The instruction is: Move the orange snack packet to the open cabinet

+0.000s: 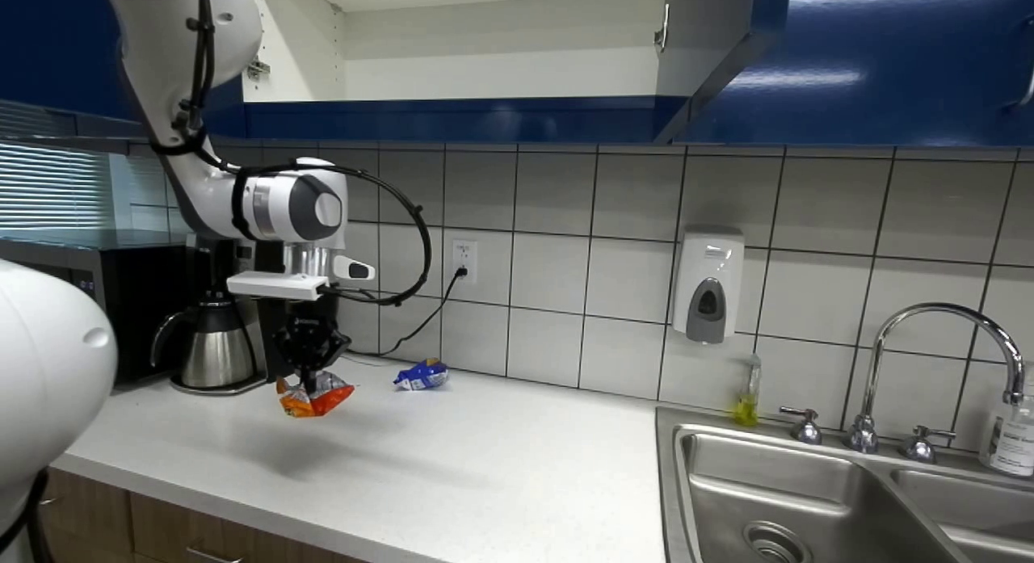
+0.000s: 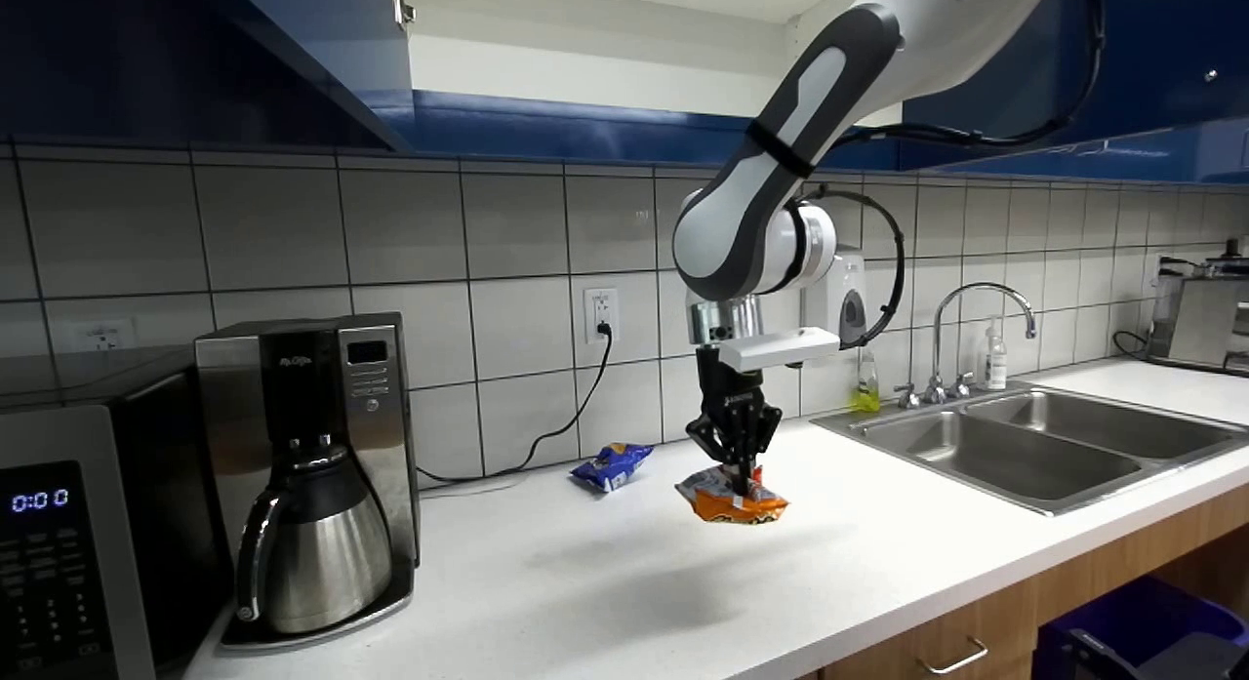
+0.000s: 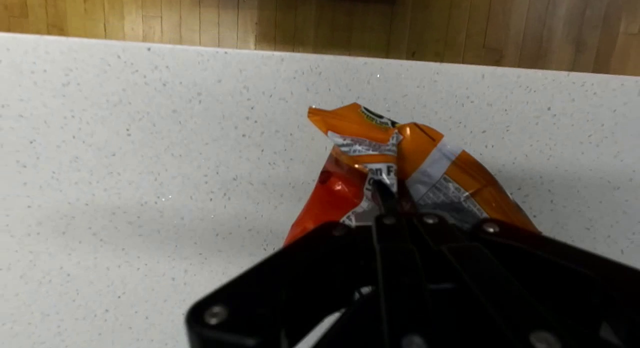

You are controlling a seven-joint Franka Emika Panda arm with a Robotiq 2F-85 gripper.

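The crinkled orange snack packet point(image 1: 329, 399) point(image 2: 739, 508) hangs a little above the white counter, its shadow lying on the worktop apart from it. My gripper point(image 1: 310, 384) point(image 2: 745, 477), pointing down, is shut on the packet's middle. In the wrist view, the packet point(image 3: 422, 148) bulges out on both sides of the closed black fingers point(image 3: 384, 195), which hide part of it. High above, the open cabinet point(image 1: 501, 62) point(image 2: 605, 56) shows its pale interior in both exterior views, with its blue doors swung outward. The arm passes in front of one side of it.
A small blue packet point(image 1: 422, 375) point(image 2: 612, 466) lies on the counter by the tiled wall. The coffee maker point(image 2: 376, 446) and microwave point(image 2: 117, 524) stand at one end, the sink point(image 1: 767, 474) at the other. A blue ledge point(image 1: 452, 120) runs below the cabinet opening.
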